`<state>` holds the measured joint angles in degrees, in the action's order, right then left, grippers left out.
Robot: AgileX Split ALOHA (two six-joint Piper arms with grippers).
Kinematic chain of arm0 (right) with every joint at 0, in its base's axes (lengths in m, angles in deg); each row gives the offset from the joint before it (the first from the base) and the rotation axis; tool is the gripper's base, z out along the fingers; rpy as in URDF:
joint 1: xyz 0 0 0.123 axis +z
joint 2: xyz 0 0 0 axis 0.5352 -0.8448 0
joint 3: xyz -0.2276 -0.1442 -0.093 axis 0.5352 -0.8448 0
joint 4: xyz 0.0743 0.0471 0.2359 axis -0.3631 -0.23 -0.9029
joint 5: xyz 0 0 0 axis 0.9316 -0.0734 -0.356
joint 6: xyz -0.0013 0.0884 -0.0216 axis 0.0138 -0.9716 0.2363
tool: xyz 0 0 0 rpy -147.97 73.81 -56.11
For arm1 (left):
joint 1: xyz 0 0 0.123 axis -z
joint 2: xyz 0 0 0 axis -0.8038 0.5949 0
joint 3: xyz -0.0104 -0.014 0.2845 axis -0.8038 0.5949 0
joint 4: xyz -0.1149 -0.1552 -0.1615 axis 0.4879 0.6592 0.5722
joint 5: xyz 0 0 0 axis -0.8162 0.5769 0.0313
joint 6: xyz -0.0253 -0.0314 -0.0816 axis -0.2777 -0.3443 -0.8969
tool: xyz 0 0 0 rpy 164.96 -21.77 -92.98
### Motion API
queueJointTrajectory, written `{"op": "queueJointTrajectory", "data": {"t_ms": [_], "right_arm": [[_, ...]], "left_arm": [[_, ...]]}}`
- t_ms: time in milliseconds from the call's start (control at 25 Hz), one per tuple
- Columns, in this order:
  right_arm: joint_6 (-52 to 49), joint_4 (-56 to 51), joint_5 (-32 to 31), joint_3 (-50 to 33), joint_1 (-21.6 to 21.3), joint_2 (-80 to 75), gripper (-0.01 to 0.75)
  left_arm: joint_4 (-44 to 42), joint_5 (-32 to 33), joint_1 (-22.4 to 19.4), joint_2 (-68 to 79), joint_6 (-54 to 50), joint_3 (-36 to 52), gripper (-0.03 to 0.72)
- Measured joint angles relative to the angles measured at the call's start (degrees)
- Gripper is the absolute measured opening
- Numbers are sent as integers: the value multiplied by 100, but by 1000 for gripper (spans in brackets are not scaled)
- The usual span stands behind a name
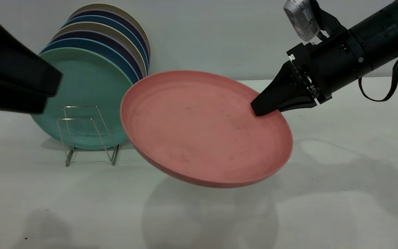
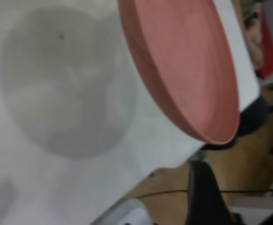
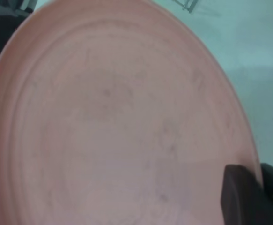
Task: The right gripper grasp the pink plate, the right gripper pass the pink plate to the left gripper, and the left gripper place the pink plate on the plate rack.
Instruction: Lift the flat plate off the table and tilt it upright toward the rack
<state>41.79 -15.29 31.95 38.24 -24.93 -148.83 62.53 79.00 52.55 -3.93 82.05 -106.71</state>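
Observation:
My right gripper (image 1: 262, 108) is shut on the right rim of the pink plate (image 1: 199, 128) and holds it tilted in the air above the table. In the right wrist view one finger (image 3: 239, 197) lies on the plate's inner face (image 3: 117, 122) and the other sits behind the rim. My left gripper (image 1: 52, 97) hangs at the far left, apart from the plate, with its jaws open and empty. In the left wrist view the plate (image 2: 188, 70) shows at a slant ahead of one finger (image 2: 206, 197). The plate rack (image 1: 88, 135) stands on the table to the left of the plate.
A green plate (image 1: 81, 93) leans upright in the rack, with several blue, purple and tan plates (image 1: 116, 38) stacked behind it. The white table (image 1: 340, 180) spreads under and to the right of the held plate. The table's edge (image 2: 164, 164) shows in the left wrist view.

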Motion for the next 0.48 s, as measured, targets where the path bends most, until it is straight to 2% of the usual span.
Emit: {"op": "queueJointTrajectory", "data": {"t_ms": [280, 480], "right_arm": [[7, 0, -48, 0, 0, 0, 15], [-107, 0, -148, 0, 34, 0, 15]], "left_arm": [[338, -56, 0, 456, 287, -5, 435], [586, -401, 0, 593, 556, -5, 435]]}}
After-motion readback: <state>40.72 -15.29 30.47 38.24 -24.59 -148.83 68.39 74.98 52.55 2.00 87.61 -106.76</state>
